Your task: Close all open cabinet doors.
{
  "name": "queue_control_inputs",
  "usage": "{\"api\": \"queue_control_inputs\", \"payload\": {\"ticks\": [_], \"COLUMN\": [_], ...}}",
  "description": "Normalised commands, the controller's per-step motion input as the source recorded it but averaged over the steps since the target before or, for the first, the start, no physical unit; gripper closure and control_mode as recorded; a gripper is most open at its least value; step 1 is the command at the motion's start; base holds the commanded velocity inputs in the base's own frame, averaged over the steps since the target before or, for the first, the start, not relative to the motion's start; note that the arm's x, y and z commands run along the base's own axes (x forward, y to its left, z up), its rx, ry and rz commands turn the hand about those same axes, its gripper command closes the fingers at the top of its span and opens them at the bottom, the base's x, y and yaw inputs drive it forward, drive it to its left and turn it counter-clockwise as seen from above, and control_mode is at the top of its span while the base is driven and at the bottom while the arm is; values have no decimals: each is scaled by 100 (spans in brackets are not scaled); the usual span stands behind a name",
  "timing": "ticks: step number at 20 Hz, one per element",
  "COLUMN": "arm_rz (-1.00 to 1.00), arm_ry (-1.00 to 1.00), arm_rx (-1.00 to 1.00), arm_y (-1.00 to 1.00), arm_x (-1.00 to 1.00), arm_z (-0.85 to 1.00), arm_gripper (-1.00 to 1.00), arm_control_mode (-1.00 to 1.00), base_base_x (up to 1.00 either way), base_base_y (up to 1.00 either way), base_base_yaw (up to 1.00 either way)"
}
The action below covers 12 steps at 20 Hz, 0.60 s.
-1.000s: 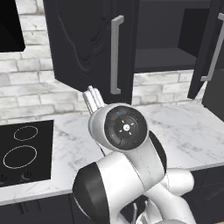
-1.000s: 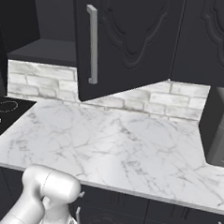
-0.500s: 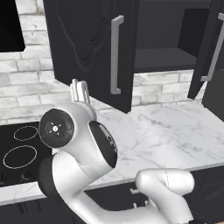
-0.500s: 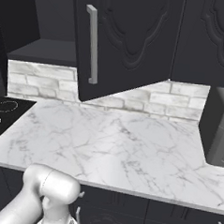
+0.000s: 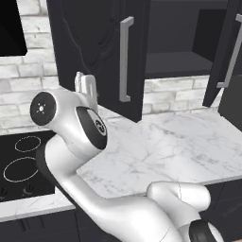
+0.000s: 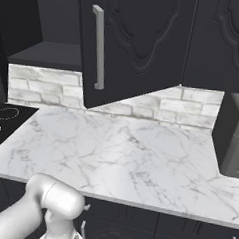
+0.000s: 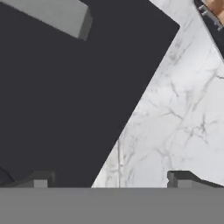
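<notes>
Before the open cabinet door (image 5: 101,52), the raised end effector (image 5: 86,87) seemingly gapes empty.

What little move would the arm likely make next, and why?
Probably press its open claw against the swung-out cabinet door and push it toward the shelf opening. The door stands open over the marble counter, and the claw already sits close to the door's dark face, holding nothing.

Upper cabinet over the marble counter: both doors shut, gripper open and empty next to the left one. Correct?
Not quite. The doors are open, not shut: the left base view shows the left cabinet door swung out over the marble counter, the right cabinet door swung out too, and the dark shelf exposed between them. The rest holds: the gripper is open and empty beside the left door.
</notes>
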Motion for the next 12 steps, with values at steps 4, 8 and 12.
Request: {"api": "queue_control_inputs", "payload": {"ticks": [4,8,12], "arm_rz": [-4,-3,-7], "arm_ry": [0,0,0], "arm_rx": [11,8,5], "arm_y": [-13,-15,-15], "arm_x": [56,60,63], "arm_z": [0,0,0], "arm_gripper": [-100,-100,-100], "arm_control_mode": [-100,-100,-100], "base_base_x": [0,0,0], "base_base_y": [0,0,0], "base_base_yaw": [0,0,0]}}
